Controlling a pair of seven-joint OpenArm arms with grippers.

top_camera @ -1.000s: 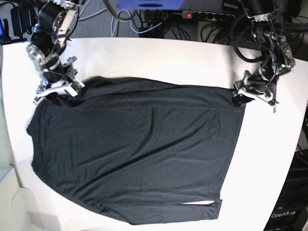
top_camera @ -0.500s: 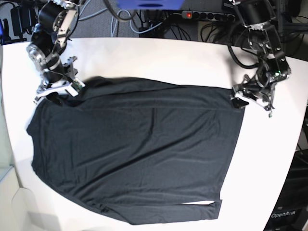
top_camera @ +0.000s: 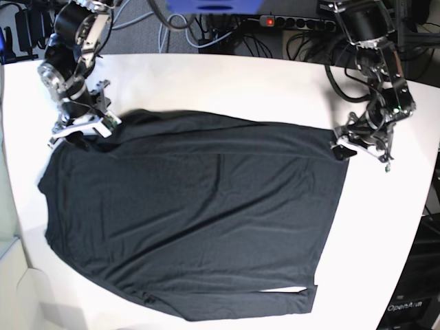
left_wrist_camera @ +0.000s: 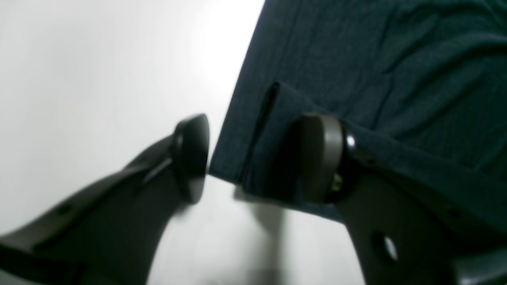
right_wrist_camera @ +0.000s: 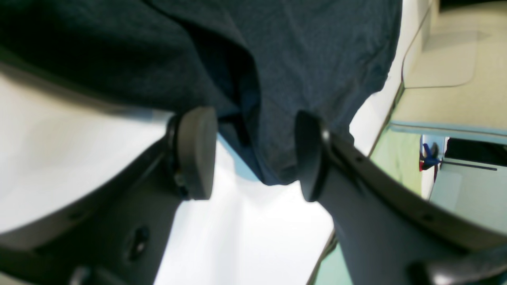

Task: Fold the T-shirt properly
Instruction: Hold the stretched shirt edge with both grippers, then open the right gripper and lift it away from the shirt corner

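Shifted since a second ago: left pincer (top_camera: 342,147), lowered slightly toward the T-shirt (top_camera: 192,220), now right at its corner. Spread apart, with the cloth's folded corner lying between the pads (left_wrist_camera: 321,156), not pinched. Unmoved: right pincer (top_camera: 81,130), at the T-shirt's opposite far corner, likewise spread, a hanging fold of cloth between its pads (right_wrist_camera: 197,152). Unchanged too: T-shirt, laid flat and slightly wrinkled across the white table (top_camera: 227,86).

White table (top_camera: 227,86), tangled cables (top_camera: 275,38) behind it
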